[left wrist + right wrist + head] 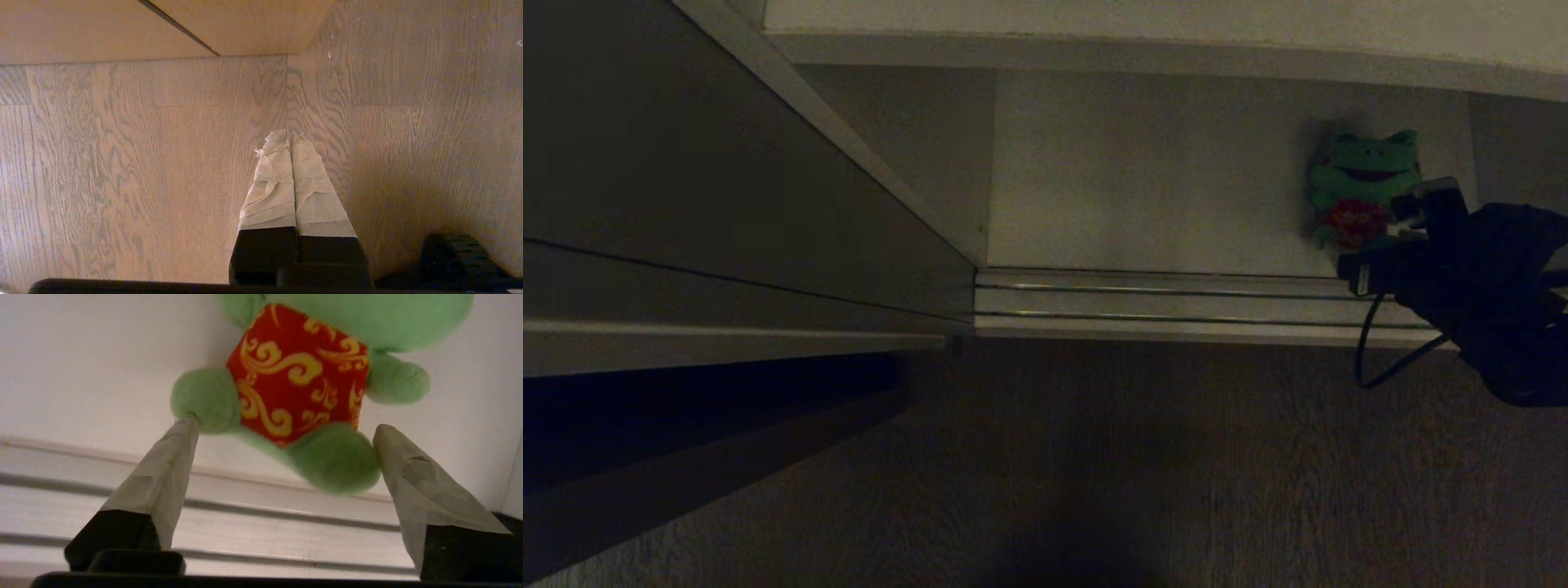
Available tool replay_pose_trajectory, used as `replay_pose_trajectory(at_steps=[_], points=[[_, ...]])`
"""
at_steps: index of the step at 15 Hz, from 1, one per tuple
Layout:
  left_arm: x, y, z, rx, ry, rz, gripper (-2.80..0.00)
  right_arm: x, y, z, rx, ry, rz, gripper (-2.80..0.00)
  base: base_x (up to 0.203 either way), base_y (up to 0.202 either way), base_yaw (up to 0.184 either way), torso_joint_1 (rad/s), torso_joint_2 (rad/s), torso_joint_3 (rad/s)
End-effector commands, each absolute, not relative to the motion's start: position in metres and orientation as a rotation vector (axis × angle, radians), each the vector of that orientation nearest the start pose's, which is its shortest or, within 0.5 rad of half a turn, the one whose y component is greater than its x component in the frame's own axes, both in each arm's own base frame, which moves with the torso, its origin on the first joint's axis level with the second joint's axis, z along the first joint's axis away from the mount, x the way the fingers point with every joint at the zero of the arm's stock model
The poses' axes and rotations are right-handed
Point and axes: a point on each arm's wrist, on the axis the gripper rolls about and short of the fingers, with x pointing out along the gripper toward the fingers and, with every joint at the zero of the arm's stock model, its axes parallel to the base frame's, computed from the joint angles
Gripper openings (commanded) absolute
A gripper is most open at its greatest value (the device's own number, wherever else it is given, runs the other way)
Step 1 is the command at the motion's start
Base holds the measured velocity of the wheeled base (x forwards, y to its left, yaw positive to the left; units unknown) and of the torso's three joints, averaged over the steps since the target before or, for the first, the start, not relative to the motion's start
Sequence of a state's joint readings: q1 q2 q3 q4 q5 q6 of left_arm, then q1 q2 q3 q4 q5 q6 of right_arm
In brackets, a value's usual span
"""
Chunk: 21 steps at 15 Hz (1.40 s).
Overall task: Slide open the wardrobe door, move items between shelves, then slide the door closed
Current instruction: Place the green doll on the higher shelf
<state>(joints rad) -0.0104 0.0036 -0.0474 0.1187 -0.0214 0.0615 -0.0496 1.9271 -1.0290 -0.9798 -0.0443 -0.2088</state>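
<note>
Head view: the door [735, 212] is slid aside and the frog [1364, 188] sits on the bottom shelf [1143, 180] just behind the track [1160, 302], so placing looks done and closing remains. The right gripper [1401, 241] reaches in low from the right.

Left wrist view: the left gripper [291, 141] hangs closed and empty over the floor [122, 163].

Right wrist view: the right gripper [286, 430] is spread wide, its fingers [171, 465] flanking the frog's [298, 375] legs, gripping nothing.

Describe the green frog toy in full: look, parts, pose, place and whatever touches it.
The green frog is a soft plush toy with bulging eyes, a dark red mouth, stubby rounded limbs and a red belly patterned with yellow swirls. It sits facing outward on the bottom shelf at its right end, just behind the door tracks. The right pincer stands open around its lower body, with one taped fingertip touching a limb and the other close beside a foot.
</note>
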Motion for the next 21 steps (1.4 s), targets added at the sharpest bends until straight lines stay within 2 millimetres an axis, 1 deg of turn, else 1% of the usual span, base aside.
replay_pose_trajectory(at_steps=[1,4,7,10,13,14,16,19,21], points=[[-0.027,0.000,0.076,0.061,0.074,-0.034,-2.80,0.360,-0.019,0.216,-0.205,-0.110,-0.105,0.00,0.000,0.000,0.000,0.000,0.00,0.000],[-0.027,0.000,0.077,0.062,0.073,-0.034,-2.80,0.353,-0.020,0.222,-0.195,-0.105,-0.103,0.00,0.000,0.000,0.000,0.000,0.00,0.000],[-0.027,0.000,0.076,0.061,0.075,-0.035,-2.80,0.355,-0.020,0.221,-0.159,-0.087,-0.096,0.00,0.000,0.000,0.000,0.000,0.00,0.000],[-0.027,0.000,0.076,0.061,0.074,-0.034,-2.80,0.371,-0.022,0.210,-0.159,-0.068,-0.098,0.00,0.000,0.000,0.000,0.000,0.00,0.000],[-0.027,0.000,0.076,0.061,0.076,-0.035,-2.80,0.391,-0.033,0.194,-0.165,-0.044,-0.127,0.00,0.000,0.000,0.000,0.000,0.00,0.000],[-0.027,0.000,0.076,0.061,0.074,-0.034,-2.80,0.396,-0.039,0.192,-0.164,-0.044,-0.142,0.00,0.000,0.000,0.000,0.000,0.00,0.000],[-0.027,0.000,0.076,0.061,0.075,-0.035,-2.80,0.405,-0.044,0.191,-0.160,-0.054,-0.156,0.00,0.000,0.000,0.000,0.000,0.00,0.000],[-0.027,0.000,0.076,0.061,0.074,-0.034,-2.80,0.420,-0.045,0.186,-0.160,-0.053,-0.155,0.00,0.000,0.000,0.000,0.000,0.00,0.000],[-0.027,0.000,0.076,0.061,0.074,-0.034,-2.80,0.423,-0.046,0.189,-0.160,-0.069,-0.158,0.00,0.000,0.000,0.000,0.000,0.00,0.000]])
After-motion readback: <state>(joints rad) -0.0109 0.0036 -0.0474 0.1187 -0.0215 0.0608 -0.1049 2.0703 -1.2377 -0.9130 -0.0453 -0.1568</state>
